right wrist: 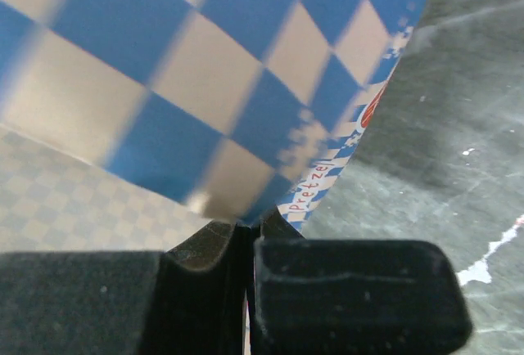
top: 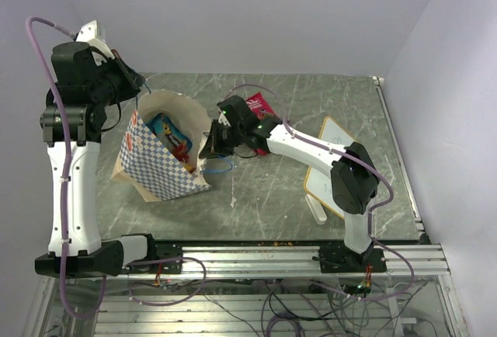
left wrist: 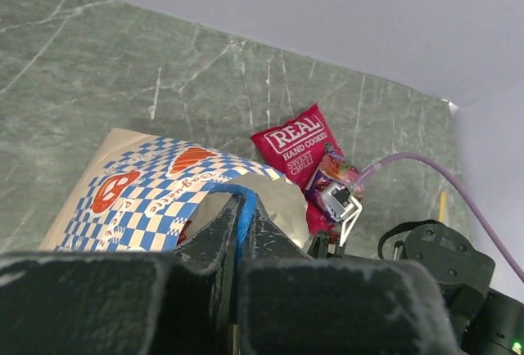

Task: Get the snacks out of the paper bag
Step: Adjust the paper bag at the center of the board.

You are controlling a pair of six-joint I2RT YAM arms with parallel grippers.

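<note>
The checkered paper bag [top: 159, 168] stands open at the left of the table. Inside it I see a blue-green packet [top: 163, 127] and orange and red packets [top: 181, 151]. My left gripper [top: 139, 92] is shut on the bag's blue string handle [left wrist: 243, 204] at the far rim. My right gripper [top: 208, 151] is shut on the bag's right edge [right wrist: 246, 199]. A larger red bag with white lettering [left wrist: 295, 145] and a purple packet [left wrist: 332, 173] lie on the table behind the right arm; the red bag also shows in the top view [top: 259, 107].
A wood-framed whiteboard [top: 332, 168] lies at the right, partly under my right arm. The bag's second blue handle [top: 220, 168] hangs by the right gripper. Grey marbled table [top: 272, 189]; walls close behind and at the right.
</note>
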